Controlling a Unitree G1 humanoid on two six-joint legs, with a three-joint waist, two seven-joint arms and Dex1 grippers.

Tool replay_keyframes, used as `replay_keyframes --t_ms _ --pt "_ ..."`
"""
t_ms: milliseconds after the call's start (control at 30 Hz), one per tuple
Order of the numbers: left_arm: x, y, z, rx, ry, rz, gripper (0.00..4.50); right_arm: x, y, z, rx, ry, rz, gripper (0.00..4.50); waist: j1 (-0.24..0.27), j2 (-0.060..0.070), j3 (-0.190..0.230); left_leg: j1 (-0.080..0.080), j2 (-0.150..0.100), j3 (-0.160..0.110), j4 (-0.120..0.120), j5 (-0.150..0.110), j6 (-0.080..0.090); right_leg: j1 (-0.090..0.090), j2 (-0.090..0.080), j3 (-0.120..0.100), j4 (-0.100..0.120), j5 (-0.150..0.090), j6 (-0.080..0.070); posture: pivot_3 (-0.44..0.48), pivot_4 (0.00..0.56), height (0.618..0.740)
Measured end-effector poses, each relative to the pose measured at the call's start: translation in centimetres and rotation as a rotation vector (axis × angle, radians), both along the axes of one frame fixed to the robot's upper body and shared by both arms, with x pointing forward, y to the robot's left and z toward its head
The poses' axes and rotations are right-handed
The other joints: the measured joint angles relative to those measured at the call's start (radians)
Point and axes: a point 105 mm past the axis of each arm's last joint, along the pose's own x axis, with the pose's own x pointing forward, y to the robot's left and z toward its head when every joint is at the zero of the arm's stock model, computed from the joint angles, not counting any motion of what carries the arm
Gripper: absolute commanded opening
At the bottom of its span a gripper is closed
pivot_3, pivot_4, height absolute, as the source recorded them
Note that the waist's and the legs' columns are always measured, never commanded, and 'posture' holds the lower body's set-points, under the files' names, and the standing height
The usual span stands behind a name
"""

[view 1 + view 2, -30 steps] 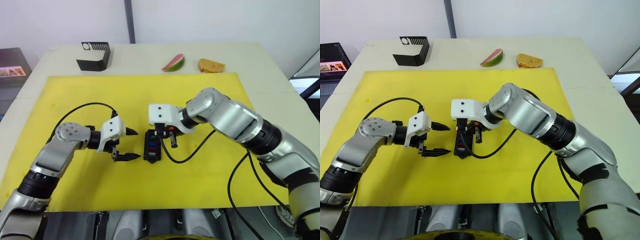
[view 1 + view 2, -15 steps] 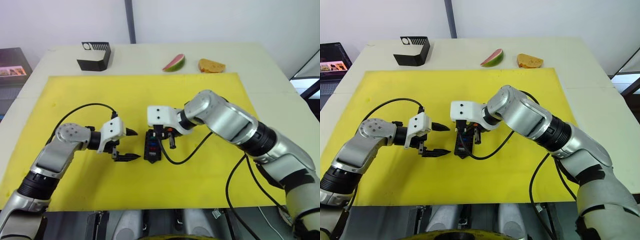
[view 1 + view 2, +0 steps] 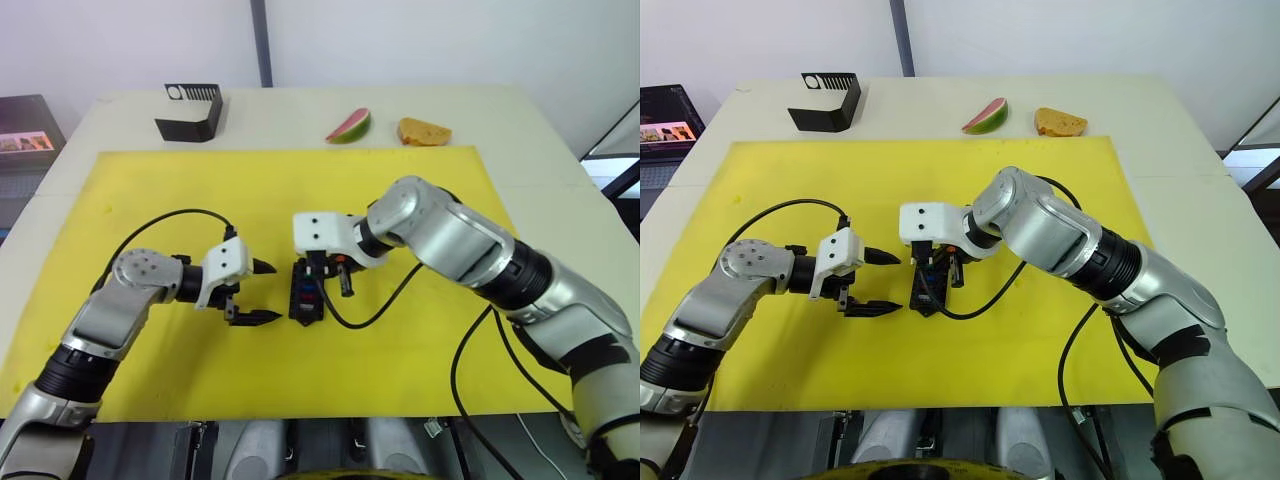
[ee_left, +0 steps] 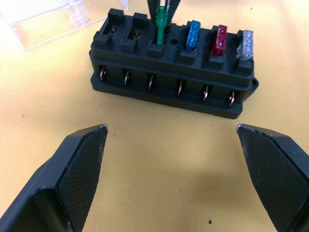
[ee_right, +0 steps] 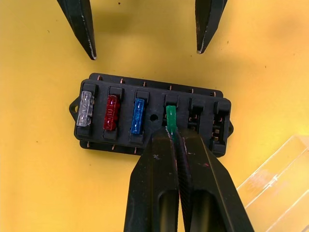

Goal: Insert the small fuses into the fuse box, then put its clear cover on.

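Partly hidden, green fuse (image 5: 171,117) sits clamped in right pincer (image 5: 172,135); left pincer (image 4: 171,140) gapes.

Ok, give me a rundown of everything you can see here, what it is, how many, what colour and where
Fuse box: one, black, mid yellow mat, two slots free.
Seated fuses: three; grey, red, blue, side by side in the box.
Green fuse: one, at the fourth slot, pinched by the right end effector.
Clear cover: one, colourless, on the mat beside the box.
Yellow mat: one, over the table.
Black slotted stand: one, far left of the table.
Watermelon slice: one, far edge.
Bread piece: one, tan, beside it.
Left end effector: open, beside the box.
Right end effector: shut.
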Motion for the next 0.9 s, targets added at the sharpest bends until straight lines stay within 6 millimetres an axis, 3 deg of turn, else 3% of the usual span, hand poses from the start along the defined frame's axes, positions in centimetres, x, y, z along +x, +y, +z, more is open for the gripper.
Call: replay_keyframes --t_ms 333,900 --pt "-0.3 -0.2 0.0 0.002 -0.003 -0.009 4.48 0.5 0.0 -0.2 -0.021 -0.016 0.010 0.00 0.000 0.000 0.000 0.001 0.000 0.000 0.000 0.000 0.000 0.001 0.000 0.000 0.001 0.000 0.000 0.000 0.150 0.740" --pt "-0.5 -0.2 -0.2 0.014 0.010 -0.016 4.48 0.4 0.0 1.0 -0.025 0.064 -0.059 0.00 0.000 0.000 0.000 0.001 0.000 0.000 0.000 0.000 0.000 0.000 0.000 0.000 0.001 0.000 0.000 0.000 0.150 0.740"
